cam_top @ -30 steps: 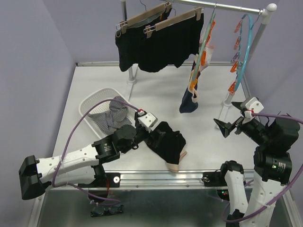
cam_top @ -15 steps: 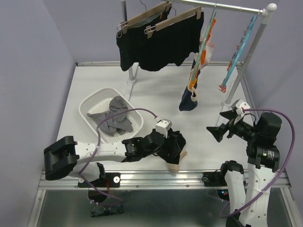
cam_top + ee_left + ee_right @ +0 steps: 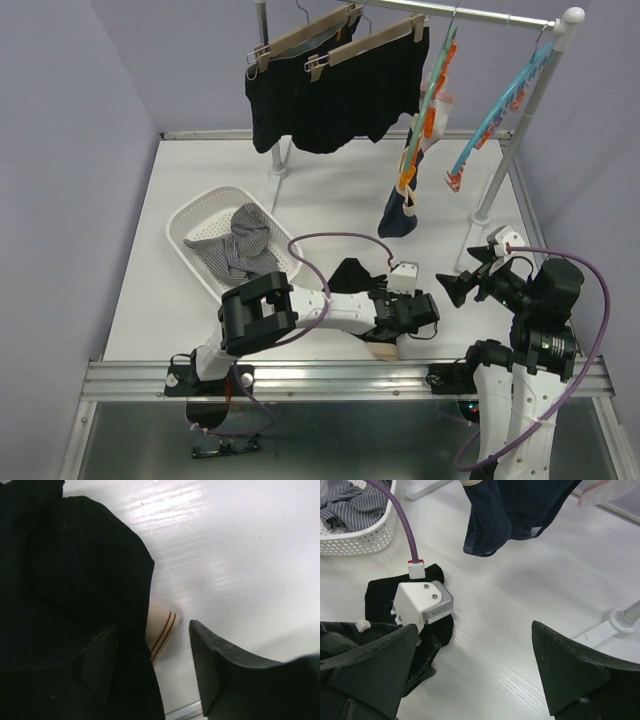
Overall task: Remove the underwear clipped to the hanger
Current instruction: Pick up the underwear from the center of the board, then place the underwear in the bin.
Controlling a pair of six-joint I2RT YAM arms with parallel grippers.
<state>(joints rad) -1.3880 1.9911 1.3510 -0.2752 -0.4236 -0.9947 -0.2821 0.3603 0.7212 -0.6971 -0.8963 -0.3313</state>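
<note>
Black piece (image 3: pixel 352 275) lies crumpled on the tabletop (image 3: pixel 330 200), in front of the rack (image 3: pixel 480 11) toward the near edge.

Left claw (image 3: pixel 152 640) is low over its front edge. Jaws are apart and not pinched. Black cloth lies against one finger, and a beige band (image 3: pixel 161 627) with thin brown stripes sits in the gap.

Right claw (image 3: pixel 475 630) is released and empty, hovering to the side of the black piece, in front of the rack's right post.

On the rack:
- Two black shorts (image 3: pixel 330 95) are clipped to wooden hangers (image 3: pixel 365 42) at its left end.
- Navy piece (image 3: pixel 398 218) dangles below its middle.
- A pale bit (image 3: pixel 441 105) higher up is too small to read.

Striped piece (image 3: pixel 238 250) is heaped in the basket (image 3: pixel 185 215), front-left of the rack.

Handling, my read:
- All of it is light, limp cloth with no stiffness. It will sag and drag when lifted but won't slip much.
- A single layer may slide out of a shallow pinch.
- Best hold on the black piece is the banded edge, where the fabric is doubled and thicker.
- Take the hanging pieces close under the clips, at the waistband. A pull from the hem would likely swing the hanger.
</note>
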